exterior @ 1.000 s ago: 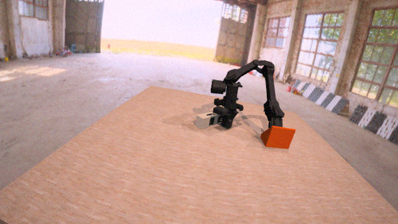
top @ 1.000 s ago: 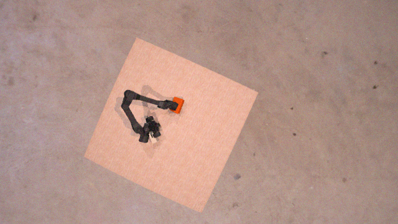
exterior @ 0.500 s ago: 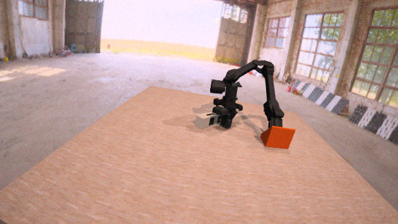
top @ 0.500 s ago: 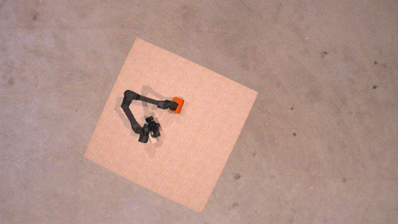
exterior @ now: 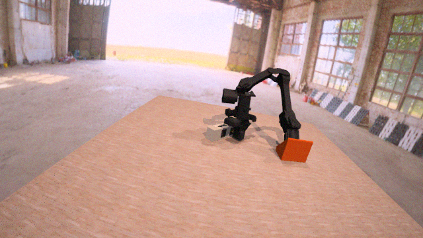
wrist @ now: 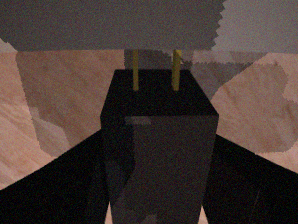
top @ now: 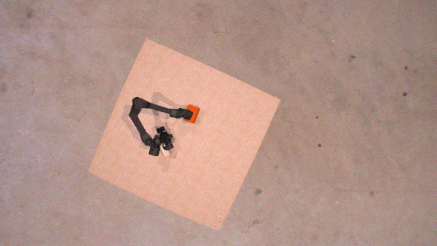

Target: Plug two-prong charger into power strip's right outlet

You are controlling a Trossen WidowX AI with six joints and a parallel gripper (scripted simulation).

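Observation:
In the wrist view my gripper (wrist: 152, 135) is shut on the black two-prong charger (wrist: 160, 143). Its dark fingers flank the charger's body on both sides. The two brass prongs (wrist: 156, 70) point straight at the grey face of the power strip (wrist: 120, 3), which fills the top of the view very close ahead. The prong tips reach the strip's shadowed edge, and no outlet slots show. In the exterior view the light grey power strip (exterior: 215, 132) lies on the wooden board, with the gripper (exterior: 231, 130) low against its right end. From above, the strip (top: 166, 152) peeks out beside the gripper (top: 165, 141).
The arm's orange base (top: 193, 113) (exterior: 294, 149) stands on the square wooden board (top: 212, 164) (exterior: 165, 185). The arm arches from the base over to the strip. Concrete floor surrounds the board.

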